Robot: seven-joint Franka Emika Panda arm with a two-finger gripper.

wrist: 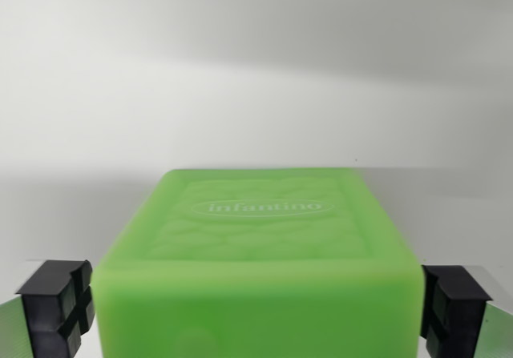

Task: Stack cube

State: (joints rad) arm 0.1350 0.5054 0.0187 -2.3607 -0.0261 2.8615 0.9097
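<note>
The rounded, matte green rubbery cube (pixel 256 270) embossed "infantino" sits between the black pads (pixel 58 306) of the end effector (pixel 256 310), which touch its side walls, apparently clamping it. It looks light, soft and grippy; flat sides suit holding.

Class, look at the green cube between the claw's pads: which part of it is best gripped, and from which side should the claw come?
Grip the green cube across its two flat, parallel side faces, coming straight down from above its logo face. That is how the claw sits now: its black pads flank the cube's left and right sides. The faces look soft and rounded at the edges, so hold low on the flat part, not the corners.
</note>
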